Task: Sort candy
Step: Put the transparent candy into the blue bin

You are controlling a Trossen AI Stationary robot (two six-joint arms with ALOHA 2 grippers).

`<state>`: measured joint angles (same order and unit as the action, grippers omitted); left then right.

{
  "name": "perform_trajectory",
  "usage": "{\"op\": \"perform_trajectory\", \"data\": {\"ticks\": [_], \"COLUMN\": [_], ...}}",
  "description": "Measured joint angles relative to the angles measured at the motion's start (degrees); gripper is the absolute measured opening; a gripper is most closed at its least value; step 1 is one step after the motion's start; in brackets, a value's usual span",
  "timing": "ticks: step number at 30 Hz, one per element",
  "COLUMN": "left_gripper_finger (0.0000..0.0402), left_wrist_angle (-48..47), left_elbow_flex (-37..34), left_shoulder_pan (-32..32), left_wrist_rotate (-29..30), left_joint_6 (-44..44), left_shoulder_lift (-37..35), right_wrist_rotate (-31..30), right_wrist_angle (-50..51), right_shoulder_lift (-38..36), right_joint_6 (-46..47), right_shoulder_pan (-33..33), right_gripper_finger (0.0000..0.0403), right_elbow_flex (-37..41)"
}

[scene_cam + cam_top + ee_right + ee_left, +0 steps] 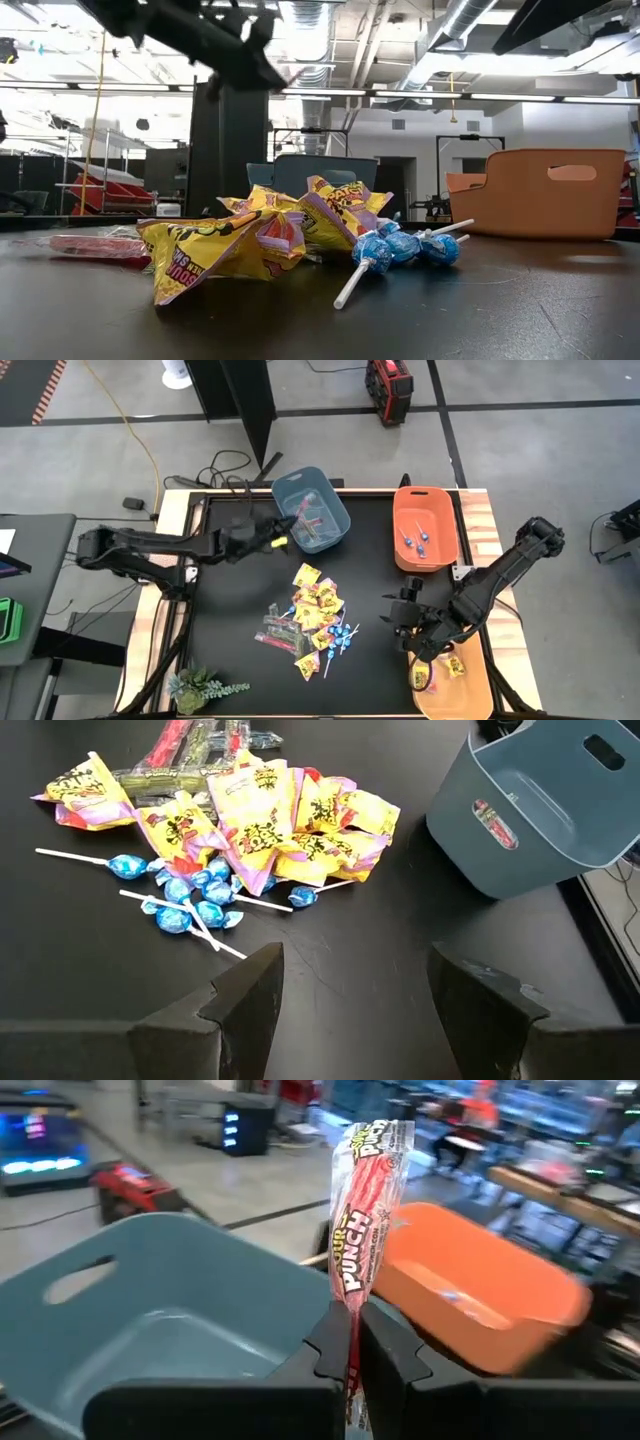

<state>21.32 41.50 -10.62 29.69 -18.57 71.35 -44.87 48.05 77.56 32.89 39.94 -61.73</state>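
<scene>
Here the left claw (352,1365) pinches a Sour Punch stick (365,1230) upright just beside the blue-grey bin (312,510), probably to drop it in. The right claw (350,990), spread empty, hovers near the candy pile (312,622) beside that bin.

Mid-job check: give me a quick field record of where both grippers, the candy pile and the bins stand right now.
left gripper: shut on a pinkish stick candy, at the blue-grey bin
right gripper: open, empty, above the table beside the orange bin of yellow packets
candy pile: unsorted at mid-table; yellow packets, blue lollipops, clear-wrapped sticks
blue-grey bin: holds stick candy
orange bin: holds lollipops
other orange bin: holds yellow packets
</scene>
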Motion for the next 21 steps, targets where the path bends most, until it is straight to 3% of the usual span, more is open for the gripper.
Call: {"op": "perform_trajectory", "data": {"ticks": [4, 7, 9, 15, 18, 21], "left_gripper_finger": [0.0019, 0.0043, 0.0070, 0.0186, 0.0230, 0.0244], "left_wrist_angle": [4.41, 7.74, 7.91, 7.47, 7.90, 6.87], "left_elbow_flex": [0.00, 0.02, 0.02, 0.00, 0.00, 0.02], "left_shoulder_pan": [-5.80, -9.67, -11.64, -13.16, -13.19, -12.35], "left_wrist_rotate": [-1.59, -7.91, -12.17, -17.25, -23.87, -34.31], "left_joint_6": [-1.60, -4.58, -7.66, -11.38, -10.96, -7.40], "left_shoulder_lift": [4.10, 6.81, 8.32, 10.53, 8.94, 5.98], "right_wrist_rotate": [0.00, 0.01, 0.01, 0.01, 0.03, 0.03], "right_wrist_angle": [-0.13, -0.13, -0.13, -0.49, -0.61, -0.67], "right_shoulder_lift": [0.00, 0.00, 0.00, 0.00, 0.00, 0.00], "right_joint_6": [-0.48, -0.59, -0.59, -0.11, 0.08, 0.54], "right_shoulder_pan": [0.02, 0.02, 0.04, 0.32, 0.78, 1.52], "right_gripper_finger": [0.0264, 0.0264, 0.0264, 0.0264, 0.0264, 0.0264], "right_elbow_flex": [0.00, 0.00, 0.00, 0.00, 0.00, 0.00]}}
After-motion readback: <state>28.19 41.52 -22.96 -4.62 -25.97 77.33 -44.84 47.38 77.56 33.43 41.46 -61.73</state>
